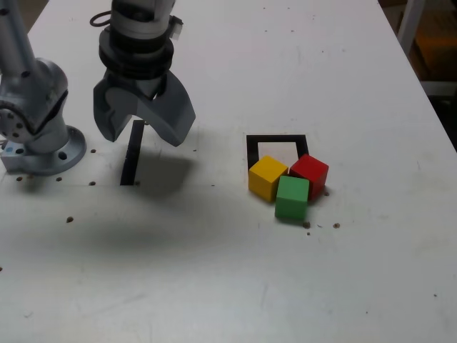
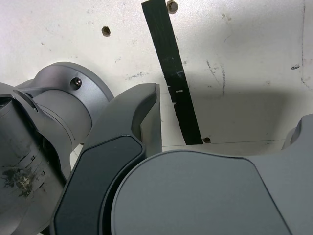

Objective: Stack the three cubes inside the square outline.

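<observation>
Exterior view: tool (image 1: 143, 127) wide open, empty, well apart from cubes. Yellow cube (image 1: 267, 176), green cube (image 1: 292, 197), red cube (image 1: 309, 174) touching: probably light, rigid, smooth; pinch opposite flat sides.

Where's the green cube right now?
In the exterior view, the green cube sits right of centre, nearest the camera, touching the yellow cube and red cube.

Bright, even overhead light; soft shadow under the claw (image 1: 143, 128); both views sharp.
</observation>
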You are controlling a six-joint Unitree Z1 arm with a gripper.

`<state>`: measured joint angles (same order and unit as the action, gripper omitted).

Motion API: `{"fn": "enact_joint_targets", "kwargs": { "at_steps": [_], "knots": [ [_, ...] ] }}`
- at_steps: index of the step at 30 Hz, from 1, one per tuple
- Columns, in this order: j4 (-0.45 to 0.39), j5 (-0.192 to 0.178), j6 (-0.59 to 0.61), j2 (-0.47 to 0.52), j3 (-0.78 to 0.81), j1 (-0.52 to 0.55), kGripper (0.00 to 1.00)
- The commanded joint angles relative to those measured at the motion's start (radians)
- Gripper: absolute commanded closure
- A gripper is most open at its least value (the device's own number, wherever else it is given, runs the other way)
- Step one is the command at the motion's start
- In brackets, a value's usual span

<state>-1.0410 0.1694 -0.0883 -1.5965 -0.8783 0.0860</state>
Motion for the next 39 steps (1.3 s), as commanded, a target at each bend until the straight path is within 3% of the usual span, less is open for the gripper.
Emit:
{"fn": "enact_joint_targets", "kwargs": {
  "at_steps": [1, 13, 17, 25, 39],
  "knots": [
    [-0.003, -0.002, 0.002, -0.003, -0.001, -0.002, 0.0],
    [-0.001, -0.002, 0.011, -0.006, -0.003, -0.002, 0.01],
    [-0.034, -0.027, -0.016, -0.008, -0.04, -0.012, 0.01],
    [-0.081, -0.113, -0.127, -0.026, -0.163, -0.042, 0.01],
    [-0.149, -0.139, -0.21, -0.027, -0.393, -0.054, 0.03]
  ]
}}
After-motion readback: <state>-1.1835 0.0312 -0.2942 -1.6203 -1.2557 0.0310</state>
